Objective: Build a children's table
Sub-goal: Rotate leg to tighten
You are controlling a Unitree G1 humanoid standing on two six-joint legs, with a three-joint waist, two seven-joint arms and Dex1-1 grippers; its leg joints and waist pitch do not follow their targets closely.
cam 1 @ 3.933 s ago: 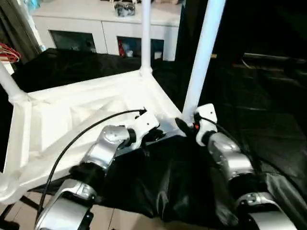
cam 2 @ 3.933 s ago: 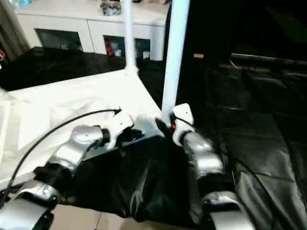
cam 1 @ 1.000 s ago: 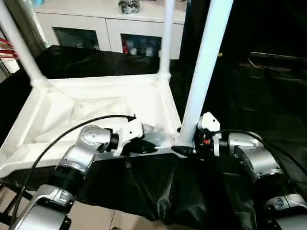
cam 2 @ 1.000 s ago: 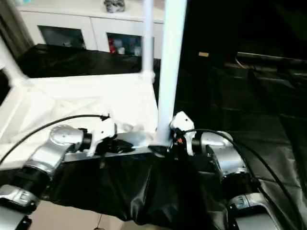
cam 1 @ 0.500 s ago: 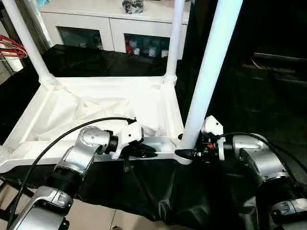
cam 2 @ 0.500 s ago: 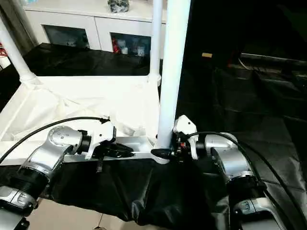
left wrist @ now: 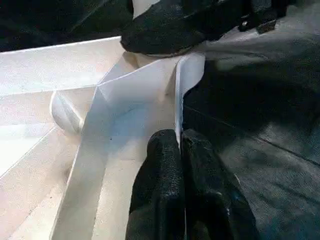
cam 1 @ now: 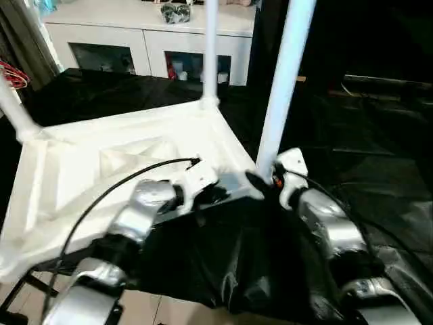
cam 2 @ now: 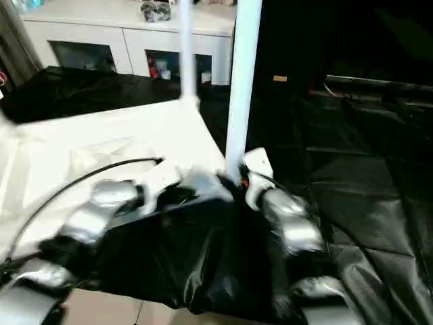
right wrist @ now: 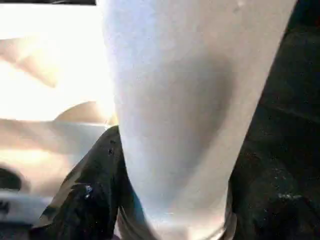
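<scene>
The white tabletop (cam 1: 101, 162) lies upside down on the black cloth, ribbed underside up and turned at an angle to me. Three white legs stand in its corner sockets: near right (cam 1: 281, 81), far (cam 1: 210, 51) and left (cam 1: 13, 112). My left gripper (cam 1: 216, 193) is shut on the thin near rim (left wrist: 177, 110), with its fingers (left wrist: 167, 170) pinched together on that edge. My right gripper (cam 1: 260, 181) is shut on the base of the near right leg (right wrist: 190, 100), one black finger (right wrist: 95, 190) on each side of the tube.
A white cabinet with glass doors (cam 1: 142, 37) stands behind the table. Black cloth (cam 1: 379, 135) covers the work surface and hangs over its front edge. Red cables (cam 1: 13, 74) show at the far left, and pale tiled floor (cam 1: 176, 315) lies below.
The tabletop has swung round since half a second ago. Its near right corner has moved away from me and the left end has come closer. Both grippers kept their hold.
</scene>
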